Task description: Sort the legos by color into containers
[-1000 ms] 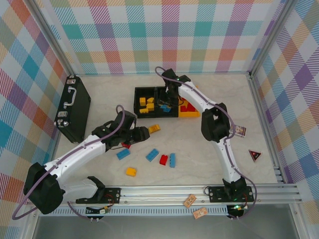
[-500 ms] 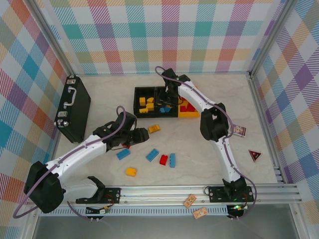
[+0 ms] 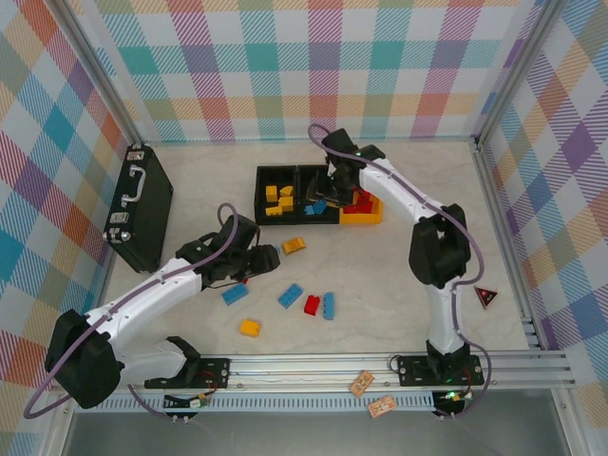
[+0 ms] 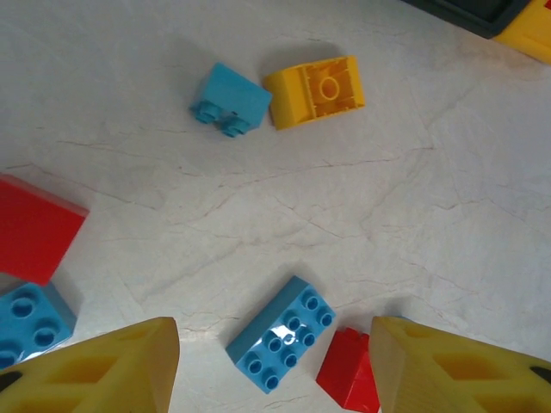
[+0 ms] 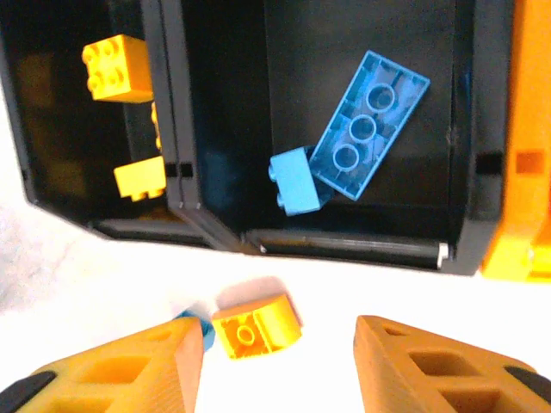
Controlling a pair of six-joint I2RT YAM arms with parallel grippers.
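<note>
Hovering open, left pincer (image 4: pixel 275 361) over blue brick (image 4: pixel 281 334), right pincer (image 5: pixel 275 361) above bins (image 5: pixel 172 129); briefcase (image 3: pixel 141 204) aside, red brick (image 4: pixel 349 379) partly cropped

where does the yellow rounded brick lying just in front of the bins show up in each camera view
Top external: the yellow rounded brick lies near the centre, just in front of the middle black bin, by its left corner.
Left wrist: top centre, with a small light-blue brick at its left.
Right wrist: bottom centre, just below the bin.
Shared landmark: that bin's front wall.
</note>
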